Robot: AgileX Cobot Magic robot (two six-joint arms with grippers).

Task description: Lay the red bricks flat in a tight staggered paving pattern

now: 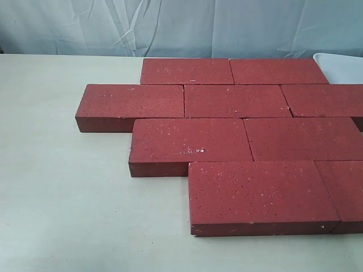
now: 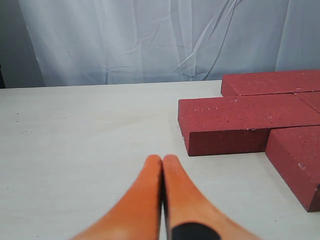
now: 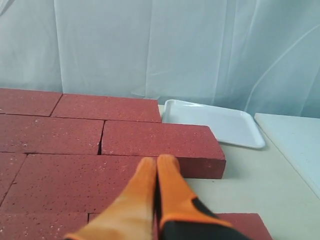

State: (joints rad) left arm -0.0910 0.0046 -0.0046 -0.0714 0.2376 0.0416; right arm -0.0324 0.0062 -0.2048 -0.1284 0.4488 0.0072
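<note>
Red bricks (image 1: pixel 237 101): flat, staggered, joints near tight. Left gripper (image 2: pixel 162 160), right gripper (image 3: pixel 157 161): pinched together, empty. Best: nudge edges sideways, gently.

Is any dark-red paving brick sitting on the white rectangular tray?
No, the white rectangular tray lies bare beside the dark-red paving bricks; none rests on it.

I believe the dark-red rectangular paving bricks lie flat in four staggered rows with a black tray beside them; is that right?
Not quite: the shallow rectangular tray is white, not black, as the right wrist view shows. The dark-red paving bricks do lie flat in four staggered rows beside it.
</note>
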